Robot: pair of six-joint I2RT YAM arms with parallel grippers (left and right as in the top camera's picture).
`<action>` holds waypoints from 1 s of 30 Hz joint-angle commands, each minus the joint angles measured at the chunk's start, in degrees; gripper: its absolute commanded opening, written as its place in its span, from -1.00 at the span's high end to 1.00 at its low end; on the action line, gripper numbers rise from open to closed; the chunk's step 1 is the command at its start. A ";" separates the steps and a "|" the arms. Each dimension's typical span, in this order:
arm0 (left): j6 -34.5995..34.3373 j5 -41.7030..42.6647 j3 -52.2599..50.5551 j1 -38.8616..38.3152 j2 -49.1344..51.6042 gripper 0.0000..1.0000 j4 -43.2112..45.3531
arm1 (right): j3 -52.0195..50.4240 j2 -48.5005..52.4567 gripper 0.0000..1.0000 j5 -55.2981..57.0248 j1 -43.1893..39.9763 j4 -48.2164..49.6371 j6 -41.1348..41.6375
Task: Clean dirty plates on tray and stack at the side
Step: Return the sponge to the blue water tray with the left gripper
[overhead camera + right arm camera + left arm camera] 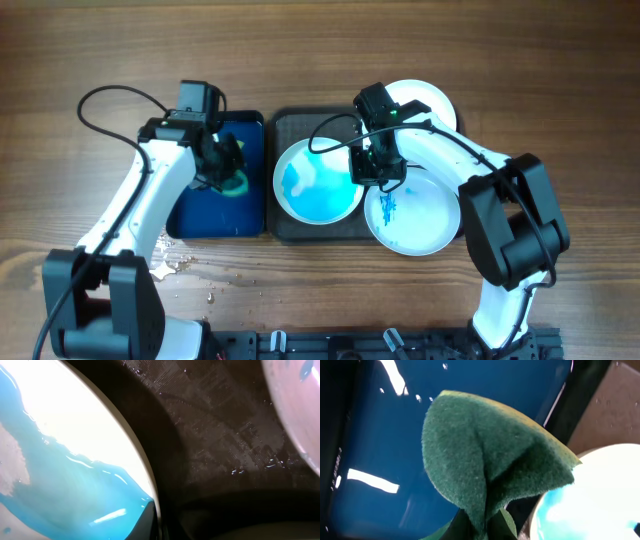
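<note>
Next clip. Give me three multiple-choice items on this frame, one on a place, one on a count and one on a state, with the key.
1. Where does the round white plate flooded with pale blue wash sit?
A. On the dark grey-brown rectangular tray
B. On top of another plate
C. On bare wood at the left edge

2. How many round white plates show from overhead?
A. One
B. Three
C. Five

3. What state is the green scouring sponge in?
A. Flat on a plate
B. Folded, pinched in the left gripper above the deep-blue rectangular tray
C. Torn in two

Key:
1 A: it lies within that tray's raised rim.
2 B: the washed one, a blue-smeared plate and a mostly white plate partly behind the right arm.
3 B: the left wrist view shows it creased, with the blue floor behind it.
</note>
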 commanded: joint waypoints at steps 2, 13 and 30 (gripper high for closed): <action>3.58 -1.20 -0.13 4.87 6.03 0.92 1.42 | -0.55 1.03 0.91 1.38 0.35 0.17 -1.40; 3.54 5.60 -0.11 5.46 6.38 -1.00 1.84 | -0.55 1.03 0.91 1.38 0.35 0.09 -1.86; 1.60 6.32 -0.11 5.53 -19.93 -1.00 -6.69 | 0.04 -7.41 0.91 -0.72 0.35 -1.07 -3.52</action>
